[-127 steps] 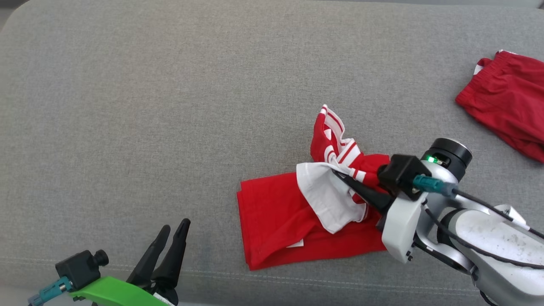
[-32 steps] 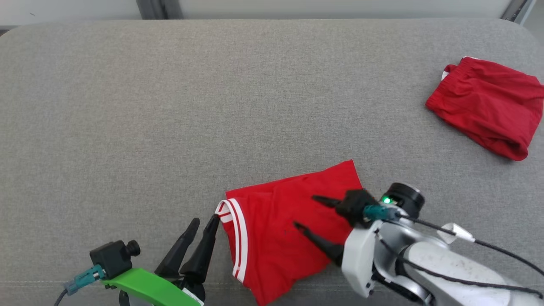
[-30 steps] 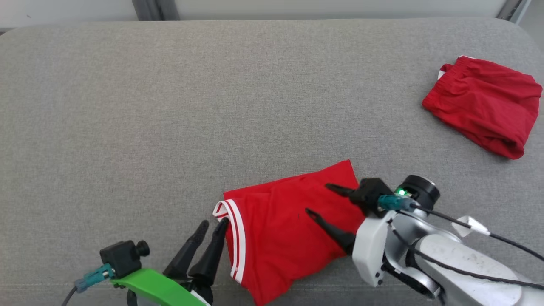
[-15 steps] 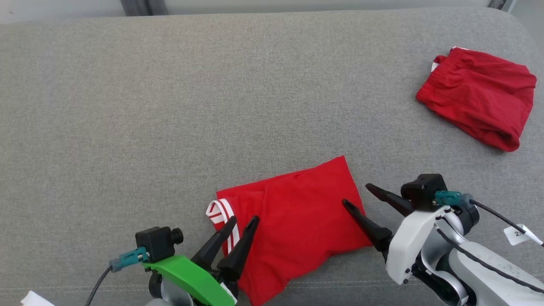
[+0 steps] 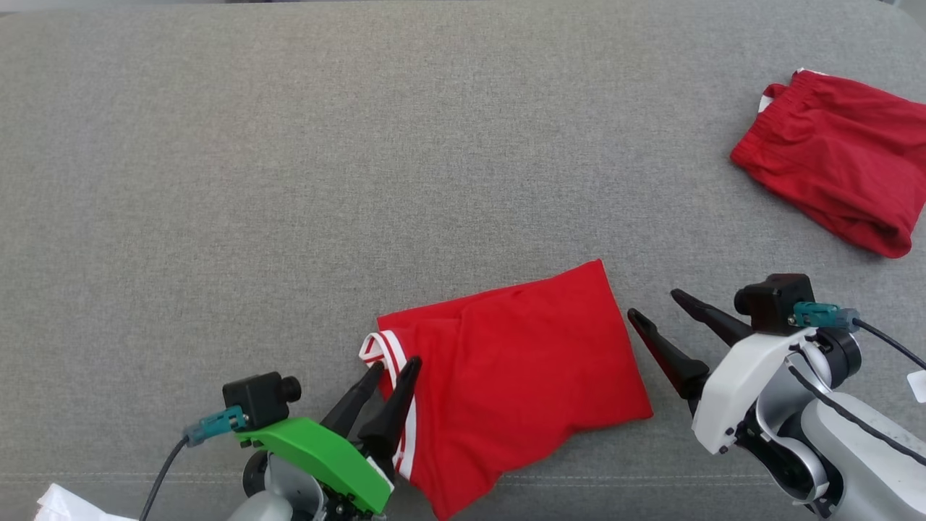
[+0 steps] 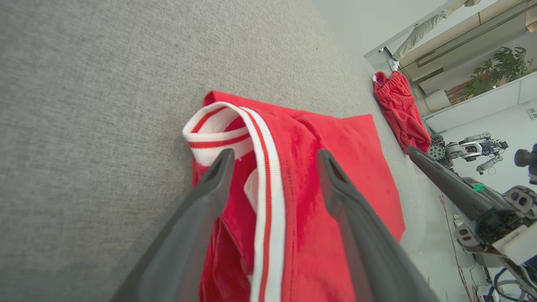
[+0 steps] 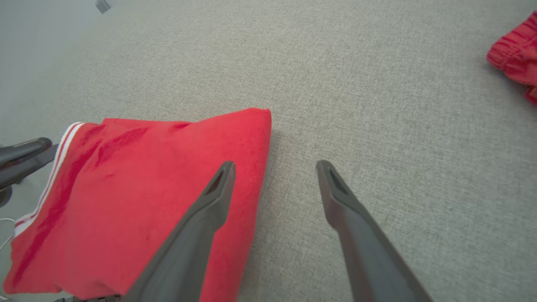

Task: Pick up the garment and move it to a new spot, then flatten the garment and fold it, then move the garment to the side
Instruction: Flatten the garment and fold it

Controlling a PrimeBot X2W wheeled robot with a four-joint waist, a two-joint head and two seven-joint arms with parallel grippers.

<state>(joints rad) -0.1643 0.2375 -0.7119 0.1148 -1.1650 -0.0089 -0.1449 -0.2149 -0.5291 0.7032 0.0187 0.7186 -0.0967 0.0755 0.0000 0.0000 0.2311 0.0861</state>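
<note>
The garment (image 5: 506,383), red with a white-and-red striped trim, lies folded flat near the front edge of the grey cushion (image 5: 289,181). My left gripper (image 5: 395,363) stands open at its left end; in the left wrist view its fingers (image 6: 218,176) straddle the striped trim of the garment (image 6: 319,176). Just off the garment's right edge, my right gripper (image 5: 652,302) is open and empty. Seen from the right wrist, the right gripper (image 7: 275,165) has one finger over the border of the garment (image 7: 147,176) and the other over bare cushion.
A second red garment (image 5: 832,174) lies bunched at the far right of the cushion, also seen as a red heap (image 6: 398,109) and a red corner (image 7: 514,54). Something white (image 5: 65,503) pokes in at the lower left corner. The cushion's front seam runs just below the garment.
My right gripper has drawn back to the right, off the garment onto bare cushion. My left gripper has come in over the striped trim. The head camera has shifted too.
</note>
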